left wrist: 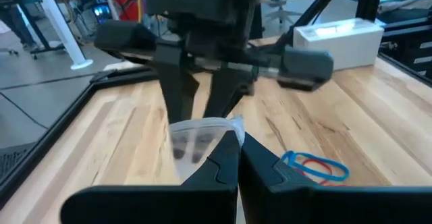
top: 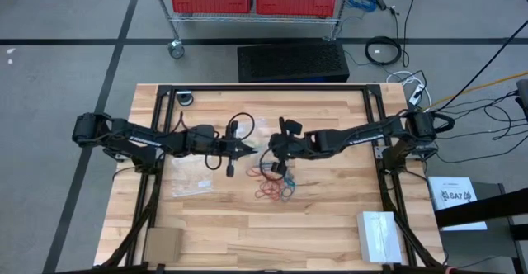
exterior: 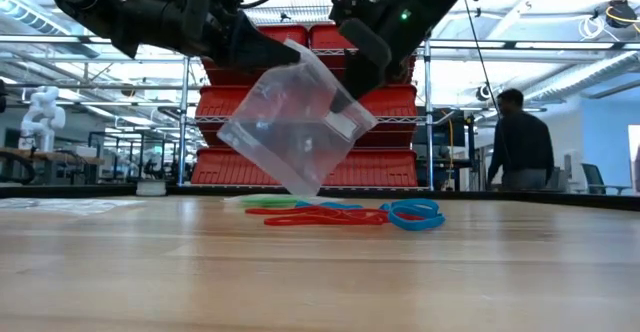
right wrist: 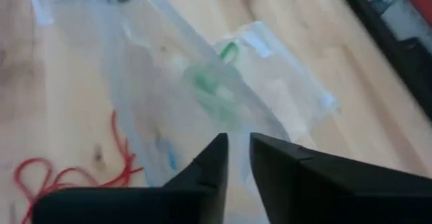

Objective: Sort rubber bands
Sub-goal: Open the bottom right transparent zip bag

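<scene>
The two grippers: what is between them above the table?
A clear plastic bag hangs between the left gripper and the right gripper, above the rubber bands on the table. The low view shows it best.

Clear bag (exterior: 295, 127) hangs mid-table over rubber bands (exterior: 345, 213), blocking descent; bare wood toward front edge.
</scene>
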